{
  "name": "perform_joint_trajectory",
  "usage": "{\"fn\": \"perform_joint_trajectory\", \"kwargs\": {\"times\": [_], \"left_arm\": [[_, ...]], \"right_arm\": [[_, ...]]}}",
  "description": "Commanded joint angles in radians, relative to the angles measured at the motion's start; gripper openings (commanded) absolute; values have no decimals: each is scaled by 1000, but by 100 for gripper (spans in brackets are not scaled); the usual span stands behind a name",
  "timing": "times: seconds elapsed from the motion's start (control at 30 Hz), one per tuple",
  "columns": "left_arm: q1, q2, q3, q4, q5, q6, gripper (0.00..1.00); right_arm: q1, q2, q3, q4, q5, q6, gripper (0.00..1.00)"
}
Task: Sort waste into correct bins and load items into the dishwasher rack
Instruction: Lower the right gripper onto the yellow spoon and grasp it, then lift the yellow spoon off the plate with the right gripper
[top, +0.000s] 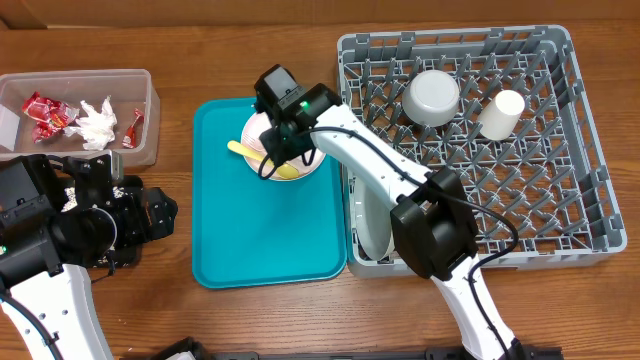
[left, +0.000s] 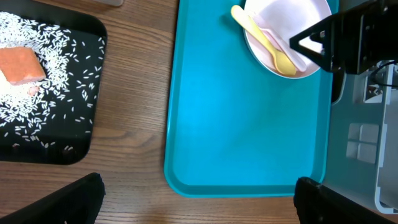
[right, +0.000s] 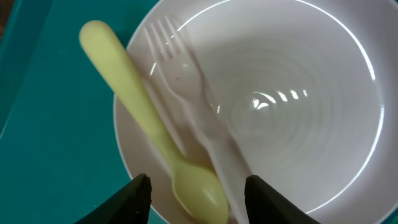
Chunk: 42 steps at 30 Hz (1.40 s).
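Observation:
A pale pinkish-white plate (top: 311, 166) lies on the teal tray (top: 270, 230) with a yellow spoon (top: 240, 150) and a white fork on it. My right gripper (top: 283, 140) hovers just above it, open. In the right wrist view its fingers (right: 198, 199) straddle the spoon's bowl (right: 143, 118) and the fork's handle (right: 186, 87) over the plate (right: 298, 124). My left gripper (left: 199, 202) is open and empty above the table by the teal tray's left edge. The black tray (left: 81, 134) holds rice grains (left: 62, 50) and an orange cube (left: 22, 64).
The clear tub (top: 148, 110) at the back left holds red wrappers (top: 45, 112) and a white napkin (top: 97, 125). The grey rack (top: 560, 200) on the right holds a grey bowl (top: 432, 97), a white cup (top: 500, 113) and an upright grey plate (top: 372, 225).

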Motion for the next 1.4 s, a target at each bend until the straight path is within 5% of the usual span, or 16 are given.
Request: {"fn": "perform_joint_trajectory", "kwargs": {"times": [0.0, 0.37, 1.37], "left_arm": [[7, 2, -7, 4, 10, 8, 100], [7, 2, -7, 4, 10, 8, 100], [7, 2, -7, 4, 10, 8, 100]], "right_arm": [[23, -37, 21, 15, -19, -7, 52], [54, -11, -100, 165, 4, -46, 54], [52, 63, -103, 196, 31, -60, 49]]}}
